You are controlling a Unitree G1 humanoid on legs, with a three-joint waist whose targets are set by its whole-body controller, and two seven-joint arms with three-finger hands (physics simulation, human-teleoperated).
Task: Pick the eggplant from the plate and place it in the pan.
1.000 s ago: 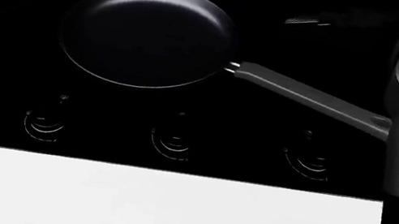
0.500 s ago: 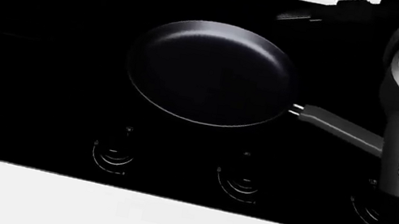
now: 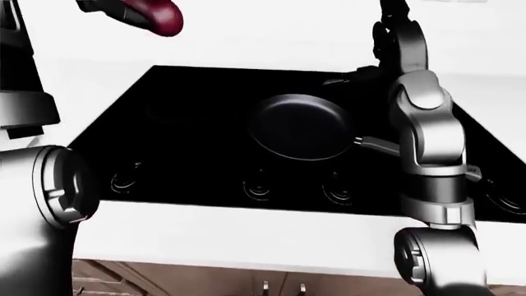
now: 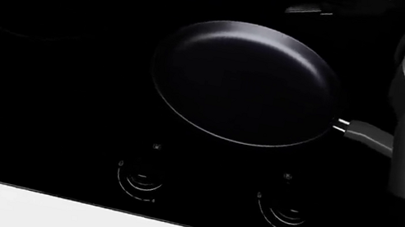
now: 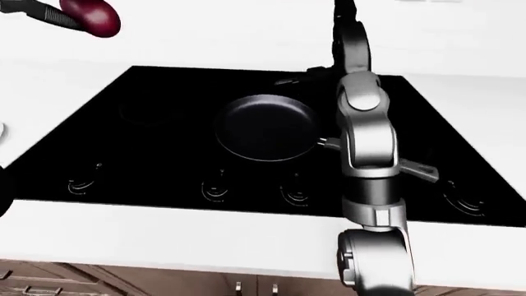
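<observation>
My left fingers (image 3: 111, 8) grip the dark red eggplant (image 3: 155, 15) well up-left of the empty black pan (image 3: 301, 126) on the black stove (image 3: 189, 123), my right arm (image 3: 423, 132) reaches past the pan's handle, right fingers' state I cannot tell.

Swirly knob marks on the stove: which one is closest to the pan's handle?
The third swirl from the left in the left-eye view; it sits just below the pan handle's root, while the others lie farther off.
</observation>
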